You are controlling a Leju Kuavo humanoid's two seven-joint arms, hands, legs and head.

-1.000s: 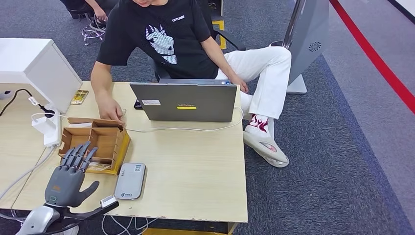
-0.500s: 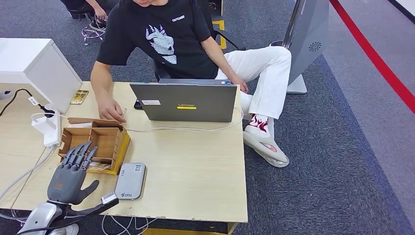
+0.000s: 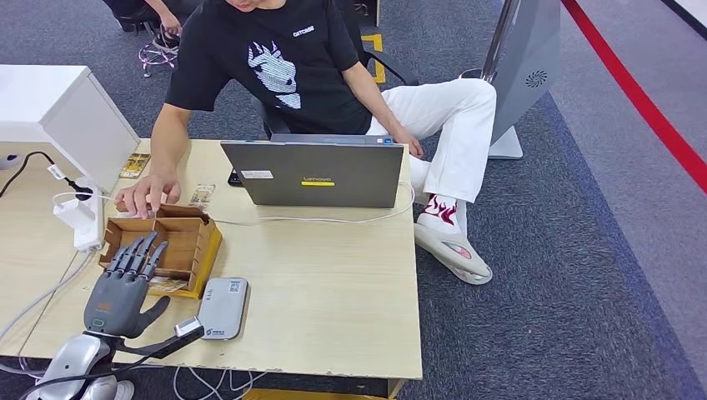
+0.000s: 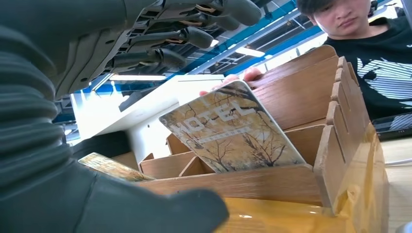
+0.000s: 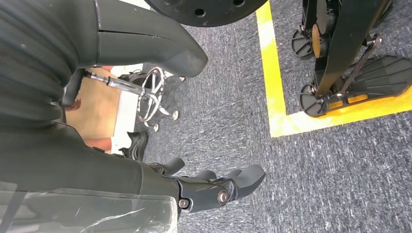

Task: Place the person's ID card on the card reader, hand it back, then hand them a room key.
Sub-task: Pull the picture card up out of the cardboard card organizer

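My left hand [image 3: 123,285] is held open above the table's front edge, its fingers [image 3: 137,254] reaching over the front of a wooden card box [image 3: 179,242]. In the left wrist view a "HOTEL" key card [image 4: 228,128] leans upright in the box [image 4: 301,97], between my fingers [image 4: 184,34] and my thumb [image 4: 160,208], untouched. The grey card reader [image 3: 223,307] lies just right of my left hand, with no card on it. A small clear-sleeved card [image 3: 201,196] lies on the table behind the box. My right hand [image 5: 218,187] hangs over the carpet, holding nothing.
A person in a black shirt sits behind the desk, one hand [image 3: 146,196] on the box's back edge. A laptop [image 3: 315,173] stands at the back, its cable running across the table. A power strip [image 3: 83,218] and a white cabinet [image 3: 75,117] are on the left.
The person's hand has moved left from beside the laptop to the back edge of the box, leaving the small card on the table. My left hand has edged toward the box.
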